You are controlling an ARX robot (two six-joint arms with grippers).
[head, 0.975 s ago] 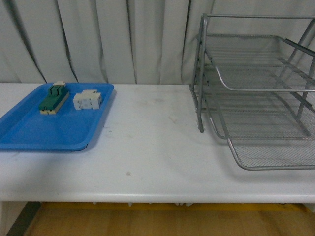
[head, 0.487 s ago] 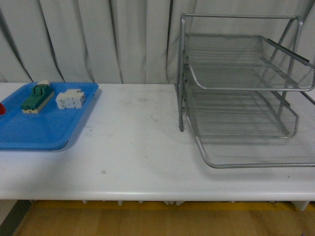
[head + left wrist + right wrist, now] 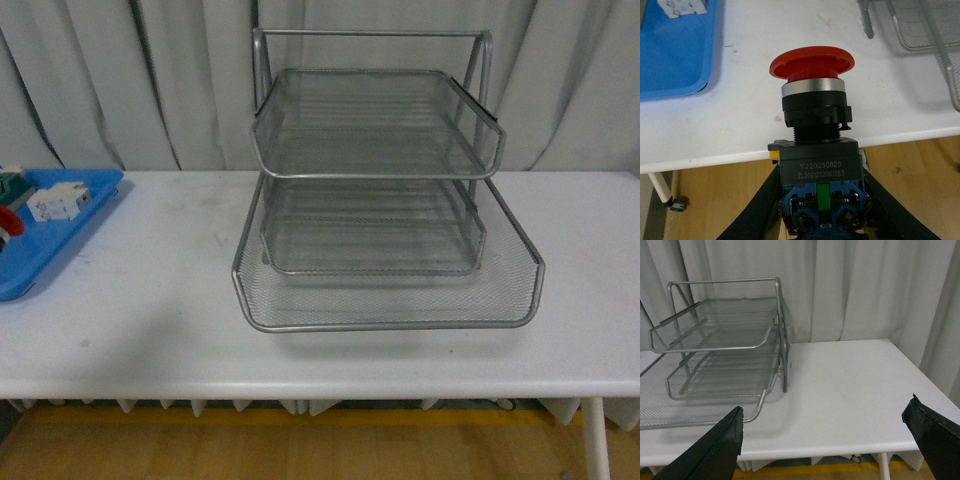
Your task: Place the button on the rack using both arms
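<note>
The button (image 3: 812, 100) has a round red cap, a silver ring and a black-and-blue body. My left gripper (image 3: 820, 200) is shut on its body and holds it, cap forward, over the table's front edge. Its red cap just shows at the left edge of the front view (image 3: 6, 220). The silver wire-mesh rack (image 3: 380, 200), with three stacked trays, stands in the middle of the white table; a corner shows in the left wrist view (image 3: 920, 30). My right gripper (image 3: 825, 440) is open and empty in front of the table, with the rack (image 3: 720, 340) to one side.
A flat blue tray (image 3: 50, 250) lies at the table's left end with a white blocky component (image 3: 55, 200) and a green-and-cream block (image 3: 12, 185) on it. The tray also shows in the left wrist view (image 3: 675, 55). Grey curtains hang behind the table (image 3: 850, 385).
The front view has swung right: the rack moved from the picture's right edge to its middle. The blue tray slid to the left edge, where the red cap came into sight.
</note>
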